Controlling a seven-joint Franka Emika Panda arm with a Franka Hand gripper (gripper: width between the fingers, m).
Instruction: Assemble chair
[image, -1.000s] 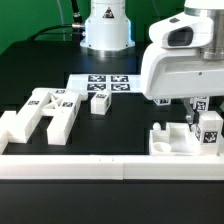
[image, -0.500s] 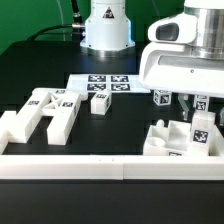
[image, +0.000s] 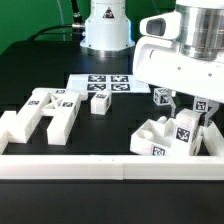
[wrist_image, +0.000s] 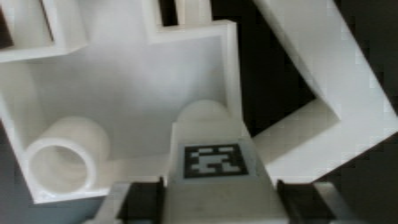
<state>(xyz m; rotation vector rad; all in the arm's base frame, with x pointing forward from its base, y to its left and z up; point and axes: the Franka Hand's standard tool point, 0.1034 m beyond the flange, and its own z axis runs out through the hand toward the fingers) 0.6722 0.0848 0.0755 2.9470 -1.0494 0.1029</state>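
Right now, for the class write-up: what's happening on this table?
The Panda arm is working at the chair assembly on the exterior view's right. Its fingers straddle a tagged piece of it; whether they grip it is unclear. More chair pieces lie untouched at the exterior view's left.

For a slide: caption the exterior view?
Arm over tilted chair pieces at the exterior view's right; loose pieces and marker board toward its left.
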